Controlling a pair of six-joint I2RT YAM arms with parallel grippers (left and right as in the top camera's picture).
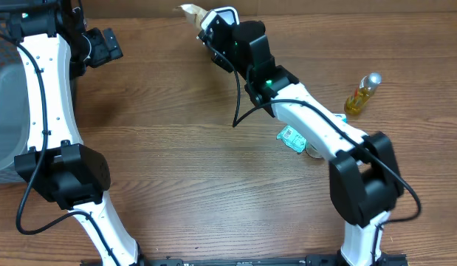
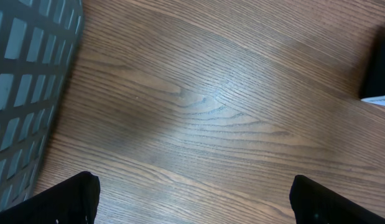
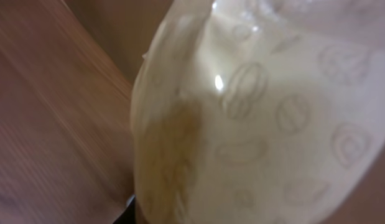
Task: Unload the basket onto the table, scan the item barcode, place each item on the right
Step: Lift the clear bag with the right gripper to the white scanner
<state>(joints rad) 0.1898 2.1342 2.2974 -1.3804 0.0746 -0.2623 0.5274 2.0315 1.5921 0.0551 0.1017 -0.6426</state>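
Note:
The item is a cream plastic packet (image 1: pixel 193 12) at the far edge of the table, top centre in the overhead view. My right gripper (image 1: pixel 207 31) is shut on it. In the right wrist view the packet (image 3: pixel 260 118) fills most of the picture, pale with faint printed ovals, and hides the fingers except for a dark sliver at the bottom. No barcode shows on it. My left gripper (image 1: pixel 108 44) hangs at the top left, open with nothing in it. The left wrist view shows its gripper (image 2: pixel 192 202) with jaws wide apart over bare wood.
A grey slatted basket (image 1: pixel 5 111) stands at the left edge, seen also as the basket wall (image 2: pixel 24 81). A small bottle of yellow liquid (image 1: pixel 362 94) lies at the right. A teal packet with a white label (image 1: pixel 292 138) lies beside the right arm.

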